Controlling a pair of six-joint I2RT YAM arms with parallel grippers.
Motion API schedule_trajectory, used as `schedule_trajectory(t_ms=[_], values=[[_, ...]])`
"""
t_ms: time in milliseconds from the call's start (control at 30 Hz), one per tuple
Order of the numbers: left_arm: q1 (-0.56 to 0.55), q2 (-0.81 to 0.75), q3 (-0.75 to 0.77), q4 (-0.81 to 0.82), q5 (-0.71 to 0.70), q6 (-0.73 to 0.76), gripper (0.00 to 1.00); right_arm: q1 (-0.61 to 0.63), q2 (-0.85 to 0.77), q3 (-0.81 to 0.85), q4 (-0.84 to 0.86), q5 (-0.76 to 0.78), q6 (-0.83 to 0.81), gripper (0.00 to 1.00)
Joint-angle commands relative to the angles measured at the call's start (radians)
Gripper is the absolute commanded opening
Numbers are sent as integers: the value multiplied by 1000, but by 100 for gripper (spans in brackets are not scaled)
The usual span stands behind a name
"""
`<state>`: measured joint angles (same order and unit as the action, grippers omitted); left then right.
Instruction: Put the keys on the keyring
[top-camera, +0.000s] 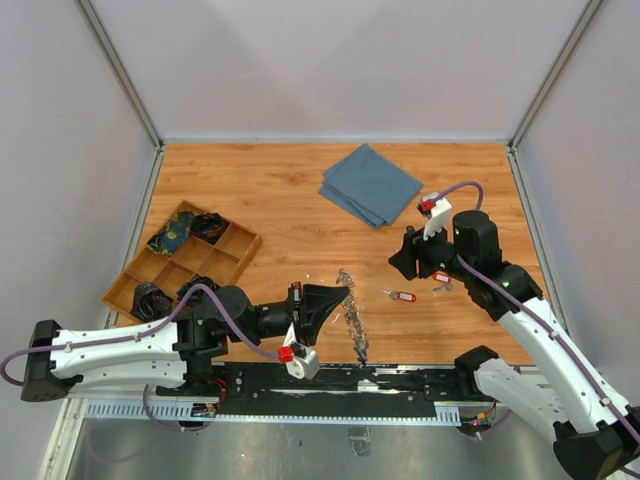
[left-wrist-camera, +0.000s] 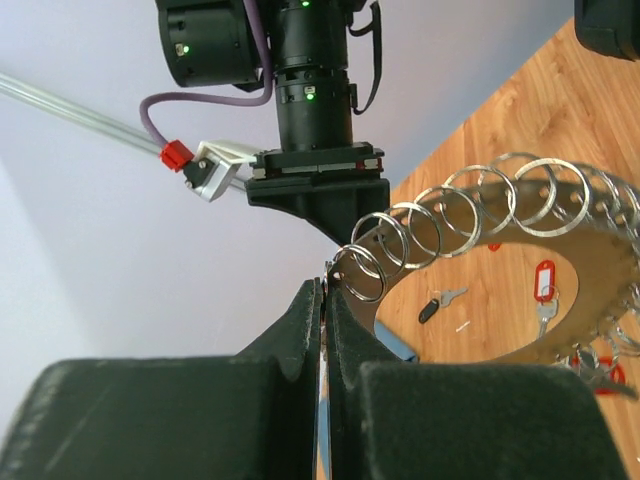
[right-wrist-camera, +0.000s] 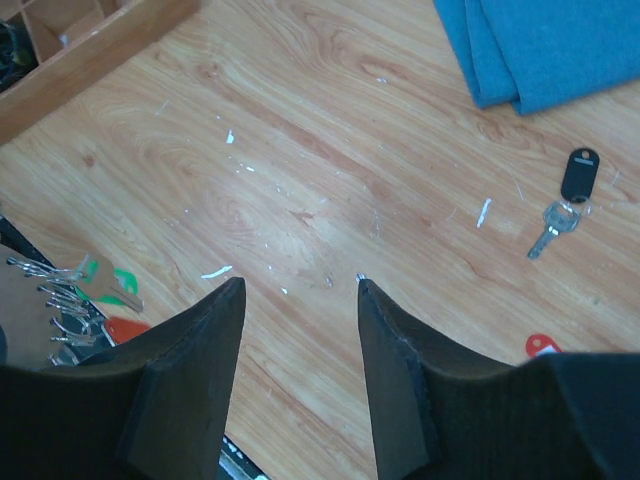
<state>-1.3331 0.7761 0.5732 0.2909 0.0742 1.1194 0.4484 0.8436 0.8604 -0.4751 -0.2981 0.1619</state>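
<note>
Keyring (top-camera: 352, 312) stands on edge above the wooden table (top-camera: 260, 190), pinched at its rim by the left gripper (left-wrist-camera: 325, 300), whose jaws are closed tight on the thin plate. It is a flat silvery band with a wide open centre. Its outer edge is lined with small split rings (left-wrist-camera: 415, 232) of springy wire that overlap like chain links. A green tag (right-wrist-camera: 122, 286) and a red tag (right-wrist-camera: 125, 328) appear to hang from it.

Near the keyring, on its right, a red-tagged key (top-camera: 402, 296) lies flat. A second red-tagged key (top-camera: 440, 279) lies farther out the same way. A black-tagged key (right-wrist-camera: 572, 185) shows through the ring's opening in the left wrist view. Each is a slim metal blade joined to a smooth oblong plastic tag.

The right gripper (right-wrist-camera: 298, 290) hovers right of the keyring, past the nearest key. Its jaws are partly open, with nothing between the matte black wedge fingers (right-wrist-camera: 395, 360).

The step in hand looks like fetching a loose key. The tag is probably the better hold, being thicker than the blade. Closing squarely across its narrow width should stop it skating on the slick wood, and the key's hole should stay clear of the fingers. The left arm would do well to keep a free split ring facing right.

Well beyond the keyring lies a folded blue cloth (top-camera: 370, 185), soft and limp. Well to its left sits a compartmented wooden tray (right-wrist-camera: 100, 48).
</note>
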Motion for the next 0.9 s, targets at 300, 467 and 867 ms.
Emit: schedule_trajectory(t_ms=[300, 467, 867], values=[[-8, -17, -62, 161, 41, 35, 0, -14, -284, -258, 469, -65, -63, 49], [-7, -7, -73, 166, 36, 52, 1, -14, -359, -396, 661, -76, -104, 48], [64, 3, -33, 178, 68, -126, 0, -14, -329, -443, 737, -119, -121, 49]])
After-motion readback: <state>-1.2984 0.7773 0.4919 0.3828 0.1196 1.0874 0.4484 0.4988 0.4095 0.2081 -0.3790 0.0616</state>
